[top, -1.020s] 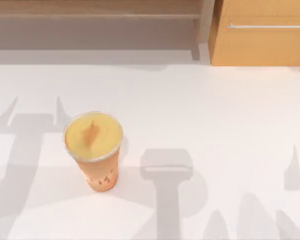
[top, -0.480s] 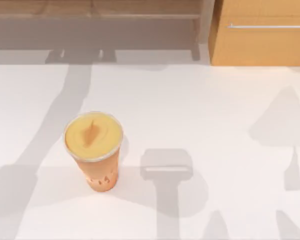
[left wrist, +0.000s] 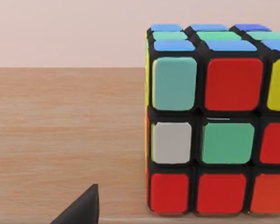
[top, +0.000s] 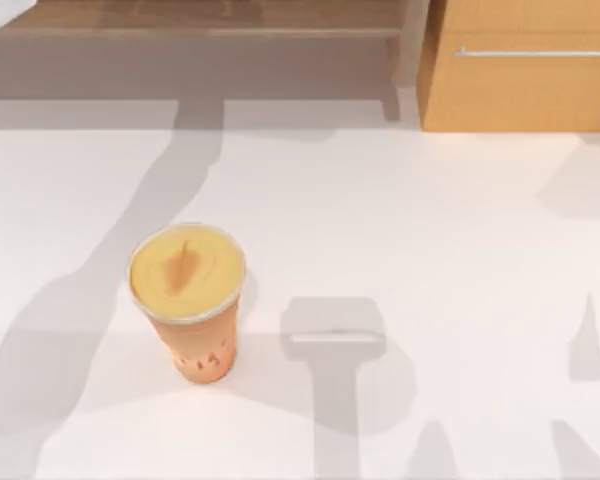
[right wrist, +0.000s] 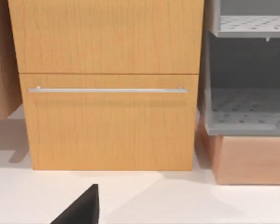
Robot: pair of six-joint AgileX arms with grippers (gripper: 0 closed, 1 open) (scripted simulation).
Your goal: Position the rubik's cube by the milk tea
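Note:
The milk tea [top: 187, 300], a tapered orange-tan cup with a creamy yellow top, stands upright on the white table [top: 400, 220], left of centre. In the left wrist view the rubik's cube [left wrist: 214, 121] looms close, resting on a wooden surface [left wrist: 65, 140] with red, green, teal, grey and yellow stickers facing me and blue ones on top. A dark tip of my left gripper [left wrist: 81, 210] shows low in that view, beside the cube and apart from it. A dark tip of my right gripper [right wrist: 81, 210] hangs over the white table in front of a cabinet.
A wooden cabinet [top: 525, 70] with a metal drawer handle [right wrist: 107, 90] stands at the back right. Grey perforated shelves [right wrist: 247, 107] sit beside it. A low wooden shelf [top: 180, 20] runs along the back left. A pale piece of my left arm [top: 0, 12] shows there.
The arm shadows on the table have shifted, the long left one swinging toward the back shelf. A pale piece of arm has appeared at the back left corner. The cup has not moved.

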